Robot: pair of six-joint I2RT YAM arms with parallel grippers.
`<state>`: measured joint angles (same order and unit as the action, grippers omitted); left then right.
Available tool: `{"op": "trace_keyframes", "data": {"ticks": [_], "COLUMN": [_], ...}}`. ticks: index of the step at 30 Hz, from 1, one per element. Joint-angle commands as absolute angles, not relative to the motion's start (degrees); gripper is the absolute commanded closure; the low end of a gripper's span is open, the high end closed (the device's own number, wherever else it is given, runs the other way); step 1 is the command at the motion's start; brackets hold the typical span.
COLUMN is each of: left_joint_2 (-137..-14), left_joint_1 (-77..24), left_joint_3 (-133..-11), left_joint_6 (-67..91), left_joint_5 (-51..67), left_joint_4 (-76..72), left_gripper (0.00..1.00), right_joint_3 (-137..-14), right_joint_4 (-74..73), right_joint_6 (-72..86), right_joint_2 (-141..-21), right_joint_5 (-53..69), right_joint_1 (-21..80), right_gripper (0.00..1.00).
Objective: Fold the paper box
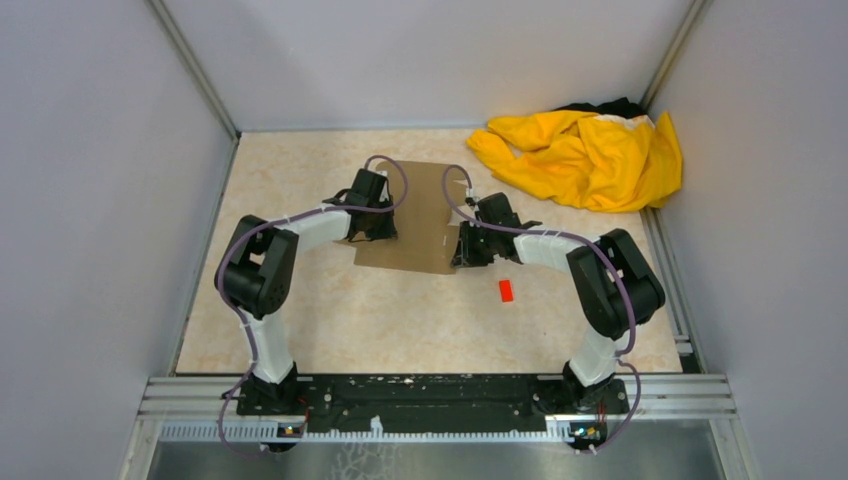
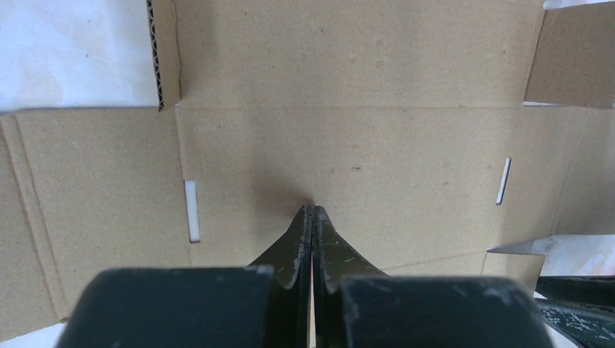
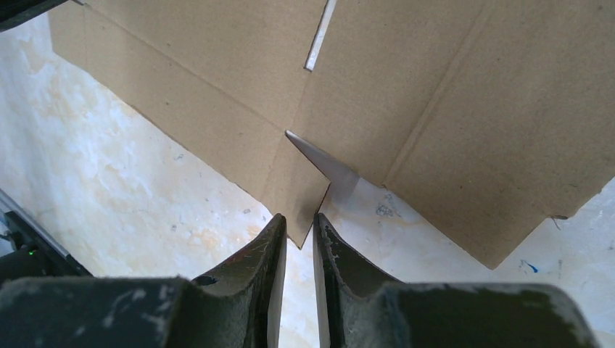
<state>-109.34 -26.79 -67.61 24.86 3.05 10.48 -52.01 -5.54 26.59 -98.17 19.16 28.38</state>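
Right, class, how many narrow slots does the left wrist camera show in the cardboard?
2: one slot at picture left, another slot at picture right; more may lie outside this view.

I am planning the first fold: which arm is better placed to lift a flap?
Probably right: the right gripper has its jaws slightly apart at a flap corner of the paper box. The left gripper, shut, rests mid-panel.

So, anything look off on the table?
The paper box lies flat, no tears visible. Off-task clutter: yellow cloth heaped in the far right corner, tiny red block loose near the box's right side.
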Motion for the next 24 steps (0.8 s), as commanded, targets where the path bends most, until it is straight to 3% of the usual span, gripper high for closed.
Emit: {"op": "trace_keyframes", "data": {"ticks": [1,24], "left_joint_2": [-112.4,-113.2], "left_joint_1": [-27.6,-27.5], "left_joint_3": [-65.3,-64.4], "left_joint_6": [25.5,25.6], "left_joint_5": [4.8,5.4], "left_joint_4": [13.2,12.3], "left_gripper": [1.0,1.0], "right_joint_3": [-53.2,-57.2], "right_joint_4": [3.3,3.7], "right_joint_6": [28.6,29.4], "right_joint_2": [-98.3,-99.8], "right_joint_5": [23.0,25.4], "right_joint_1": [29.2,29.2], "right_gripper": [0.8,0.8]}}
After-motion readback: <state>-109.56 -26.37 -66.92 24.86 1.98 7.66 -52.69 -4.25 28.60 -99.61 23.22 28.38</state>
